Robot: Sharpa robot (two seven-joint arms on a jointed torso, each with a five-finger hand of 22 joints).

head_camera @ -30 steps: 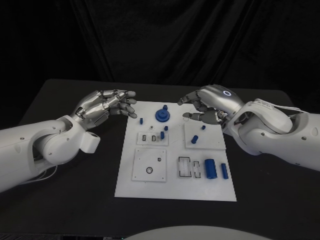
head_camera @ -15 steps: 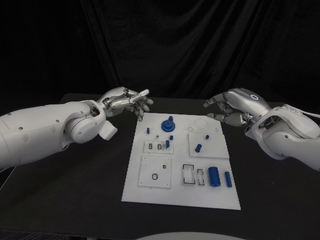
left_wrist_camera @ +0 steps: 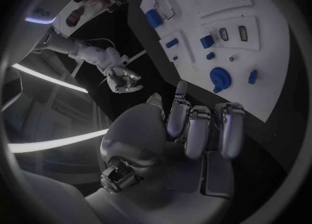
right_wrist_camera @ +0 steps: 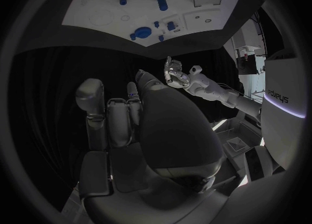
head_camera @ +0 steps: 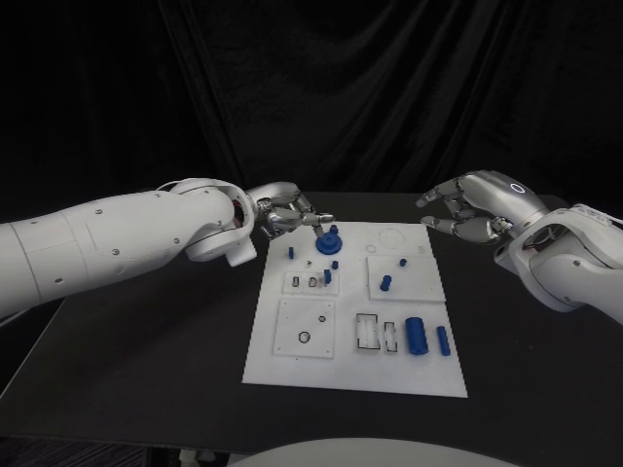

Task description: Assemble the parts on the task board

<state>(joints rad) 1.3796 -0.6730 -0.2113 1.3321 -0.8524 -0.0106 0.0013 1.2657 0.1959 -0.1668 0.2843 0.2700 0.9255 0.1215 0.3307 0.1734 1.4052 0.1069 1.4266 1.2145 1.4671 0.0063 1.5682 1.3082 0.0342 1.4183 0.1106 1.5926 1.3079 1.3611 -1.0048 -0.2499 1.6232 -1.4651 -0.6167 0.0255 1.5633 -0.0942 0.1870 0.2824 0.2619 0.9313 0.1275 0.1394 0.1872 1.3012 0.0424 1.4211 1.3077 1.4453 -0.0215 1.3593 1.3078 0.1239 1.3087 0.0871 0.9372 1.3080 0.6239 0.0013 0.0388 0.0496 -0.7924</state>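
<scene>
The silver left hand [head_camera: 286, 213], empty with fingers nearly closed, is held at 10 o'clock of the white rectangular task board [head_camera: 356, 375]; the silver right hand [head_camera: 474, 207], empty and half-curled, at 2 o'clock.

Task board [head_camera: 353, 365]: you have a white rectangular plate lying flat mid-bench, with raised square panels and slots.
Round part [head_camera: 327, 244]: blue disc with a peg, lying flat near the far edge.
Cylinders [head_camera: 414, 337]: two blue pieces lying flat, side by side at the near right.
Small pegs [head_camera: 386, 283]: several blue ones standing mid-board.
</scene>
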